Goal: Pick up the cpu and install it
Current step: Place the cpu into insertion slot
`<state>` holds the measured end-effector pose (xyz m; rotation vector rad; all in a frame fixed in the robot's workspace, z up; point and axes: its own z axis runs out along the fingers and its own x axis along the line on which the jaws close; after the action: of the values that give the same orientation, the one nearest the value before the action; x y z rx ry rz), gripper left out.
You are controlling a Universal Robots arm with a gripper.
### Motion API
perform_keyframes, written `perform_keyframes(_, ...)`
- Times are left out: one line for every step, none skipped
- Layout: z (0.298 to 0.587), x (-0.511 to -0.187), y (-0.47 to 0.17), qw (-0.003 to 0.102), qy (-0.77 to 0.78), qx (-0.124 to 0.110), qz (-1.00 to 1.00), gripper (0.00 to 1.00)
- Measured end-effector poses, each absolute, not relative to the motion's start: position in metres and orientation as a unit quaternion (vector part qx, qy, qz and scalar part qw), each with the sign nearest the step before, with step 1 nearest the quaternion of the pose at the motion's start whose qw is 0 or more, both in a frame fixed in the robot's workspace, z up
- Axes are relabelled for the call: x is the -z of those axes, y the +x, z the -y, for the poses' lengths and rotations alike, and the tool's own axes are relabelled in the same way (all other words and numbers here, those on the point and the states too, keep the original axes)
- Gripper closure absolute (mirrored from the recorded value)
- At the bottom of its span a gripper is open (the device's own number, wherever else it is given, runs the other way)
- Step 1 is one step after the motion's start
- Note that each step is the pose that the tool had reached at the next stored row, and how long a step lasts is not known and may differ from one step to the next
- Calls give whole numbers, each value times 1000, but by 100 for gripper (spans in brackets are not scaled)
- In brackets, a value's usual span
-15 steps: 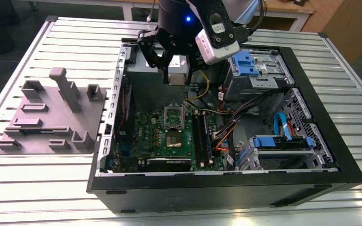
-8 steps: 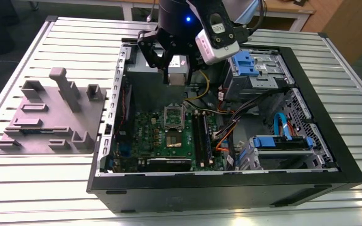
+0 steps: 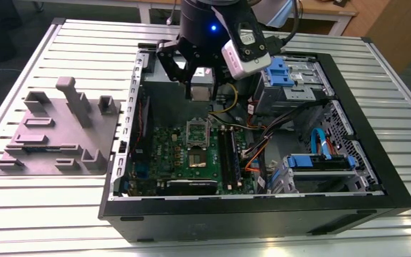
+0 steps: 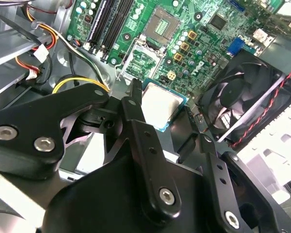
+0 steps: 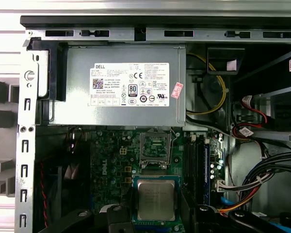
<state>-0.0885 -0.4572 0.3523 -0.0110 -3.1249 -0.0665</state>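
Above the open case (image 3: 263,214) on the table (image 3: 48,219), the arm is hanging with its tool (image 3: 201,85) pointing down into the machine. The tool is closed on the cpu (image 5: 156,199); in the second wrist view the black fingers (image 4: 133,104) are pinching the chip (image 4: 160,104) from two opposite edges, its pale metal top facing the camera and a thin green rim showing round it. So the chip is sitting in the grip, up in the air and clear of everything below.

Under it, the green motherboard (image 3: 191,166) is lying flat in the case. The socket (image 5: 155,145) is standing empty with its metal frame open beside it, and in the first wrist view the chip is appearing in front of the socket, hiding it. The grey power supply (image 5: 121,92) is filling the end of the case beyond the socket, and a black fan (image 4: 247,97) is showing off to one side.

Judging the progress from where I am standing: the pickup is looking finished, since the chip is firmly off any surface. The installing is not yet done: nothing is seated in the socket, and the chip is well above the board, not yet lined up with the opening.
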Motion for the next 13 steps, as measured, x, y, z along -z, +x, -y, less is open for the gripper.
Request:
perform_keyframes(457, -352, -88, 8, -4, 21, 1000, 53)
perform_keyframes(457, -351, -87, 8, -4, 21, 1000, 53)
perform_keyframes(457, -350, -87, 8, -4, 21, 1000, 53)
perform_keyframes(457, -350, -86, 8, -4, 21, 1000, 53)
perform_keyframes(457, -350, -86, 8, -4, 21, 1000, 53)
perform_keyframes(457, -350, -86, 8, -4, 21, 1000, 53)
perform_keyframes(457, -350, -86, 8, -4, 21, 1000, 53)
perform_keyframes(457, -350, -86, 8, -4, 21, 1000, 53)
perform_keyframes(457, -350, -86, 8, -4, 21, 1000, 53)
perform_keyframes(457, -350, -86, 8, -4, 21, 1000, 53)
perform_keyframes(457, -350, -86, 8, -4, 21, 1000, 53)
perform_keyframes(457, -350, -86, 8, -4, 21, 1000, 53)
perform_keyframes(457, -350, -86, 8, -4, 21, 1000, 53)
